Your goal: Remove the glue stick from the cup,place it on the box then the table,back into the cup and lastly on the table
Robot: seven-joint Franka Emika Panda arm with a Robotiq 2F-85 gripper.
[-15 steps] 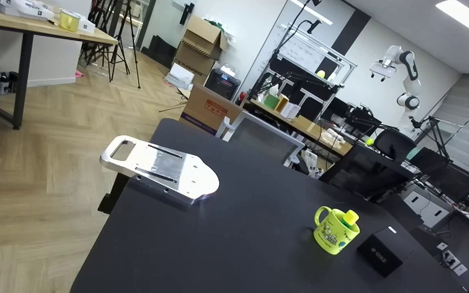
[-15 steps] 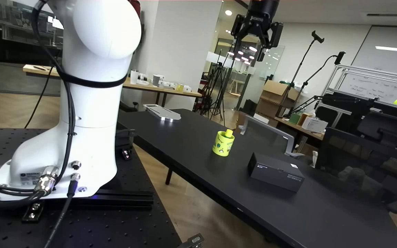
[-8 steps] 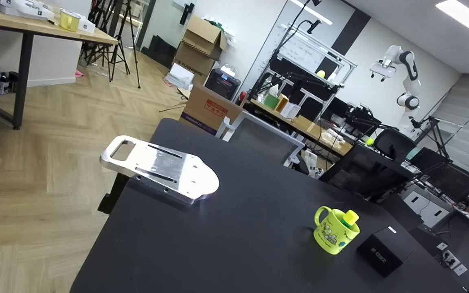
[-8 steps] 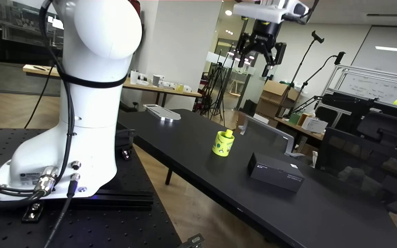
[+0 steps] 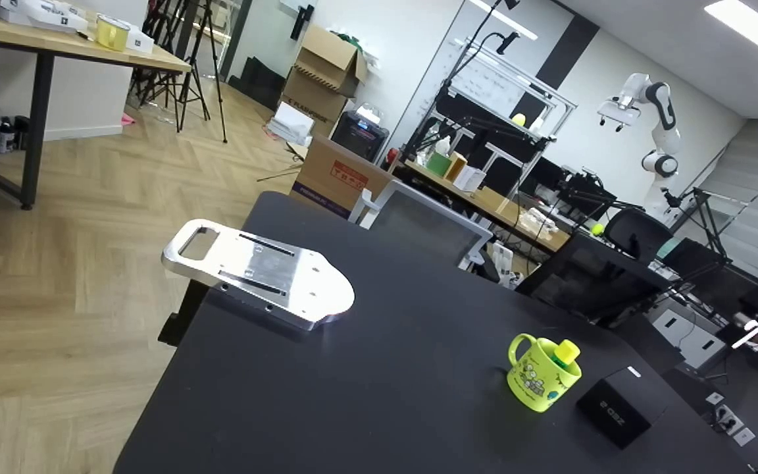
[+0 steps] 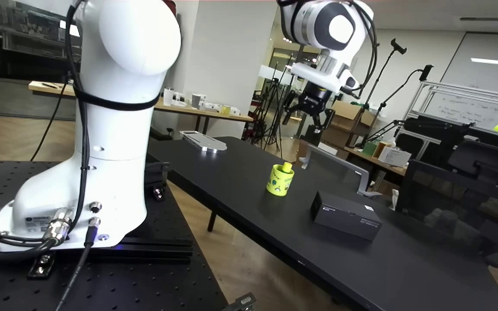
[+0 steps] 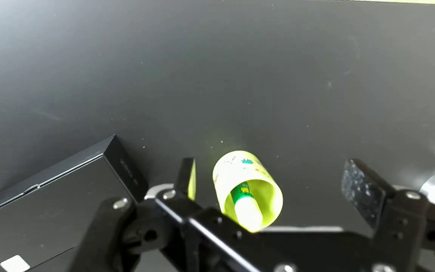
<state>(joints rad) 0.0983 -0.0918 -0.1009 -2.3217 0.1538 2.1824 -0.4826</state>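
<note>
The yellow-green cup [image 5: 530, 385] stands upright on the black table [image 5: 385, 401], and it also shows in an exterior view [image 6: 278, 185] and the wrist view [image 7: 236, 166]. The green glue stick with a yellow cap [image 5: 566, 352] leans inside it, cap above the rim; its cap also shows in the wrist view [image 7: 247, 213]. The black box [image 6: 346, 216] lies on the table beside the cup and also shows in the wrist view [image 7: 70, 200]. My gripper [image 6: 301, 126] is open and empty, high above the table. In the wrist view the cup shows between the spread fingers of the gripper [image 7: 272, 183], nearer the left one.
A silver metal plate [image 5: 267, 266] lies at the table's end and also shows in an exterior view [image 6: 203, 141]. A grey chair back [image 5: 428, 217] stands at the table's long edge. The white robot base [image 6: 110, 129] stands beside the table.
My arm has come down into view in an exterior view, and the gripper is lower and closer to the cup's height. The cup, glue stick and box have not moved.
</note>
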